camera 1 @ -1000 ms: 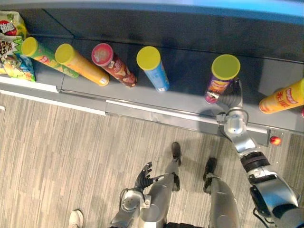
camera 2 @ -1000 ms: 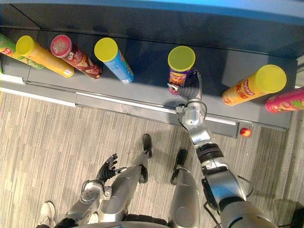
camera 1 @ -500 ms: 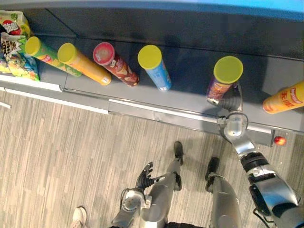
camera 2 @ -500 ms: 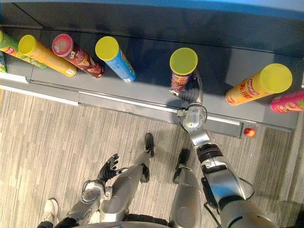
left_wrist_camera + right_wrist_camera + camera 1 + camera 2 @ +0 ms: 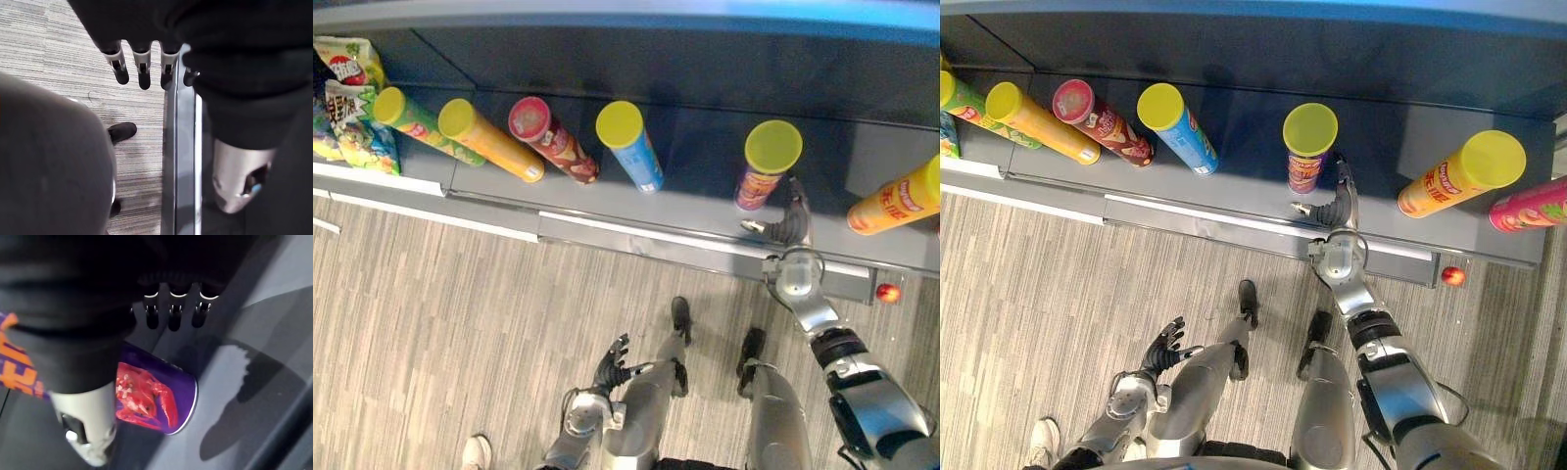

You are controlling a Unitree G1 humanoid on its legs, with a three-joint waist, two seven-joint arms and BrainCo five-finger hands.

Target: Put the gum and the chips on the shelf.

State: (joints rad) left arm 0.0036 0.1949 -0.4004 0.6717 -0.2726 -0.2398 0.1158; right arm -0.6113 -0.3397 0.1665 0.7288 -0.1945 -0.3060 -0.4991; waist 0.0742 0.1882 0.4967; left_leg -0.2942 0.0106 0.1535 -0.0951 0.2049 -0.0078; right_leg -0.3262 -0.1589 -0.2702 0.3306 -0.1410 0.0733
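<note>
A purple chips can (image 5: pixel 769 171) with a yellow lid stands upright on the dark grey shelf (image 5: pixel 705 137). My right hand (image 5: pixel 783 227) hovers just in front of it, near the shelf's front edge, open and apart from the can. In the right wrist view the fingers (image 5: pixel 173 313) are straight, with the can's purple base (image 5: pixel 156 401) beside the thumb and nothing held. Down by my side, over the floor, hangs my left hand (image 5: pixel 612 364), open and empty, its fingers (image 5: pixel 142 68) relaxed.
Several other cans stand along the shelf: green (image 5: pixel 421 125), orange (image 5: pixel 489 142), dark red (image 5: pixel 553 142), blue (image 5: pixel 631 147), another orange (image 5: pixel 901 201) and a pink one (image 5: pixel 1533 206). Snack bags (image 5: pixel 347 108) lie far left. A small red round thing lies past the end of the shelf's front rail. A person's shoe (image 5: pixel 475 452) is on the floor.
My right hand has opened off the purple can and drawn back towards the shelf's front edge; the can stays standing. The camera has shifted a little.
</note>
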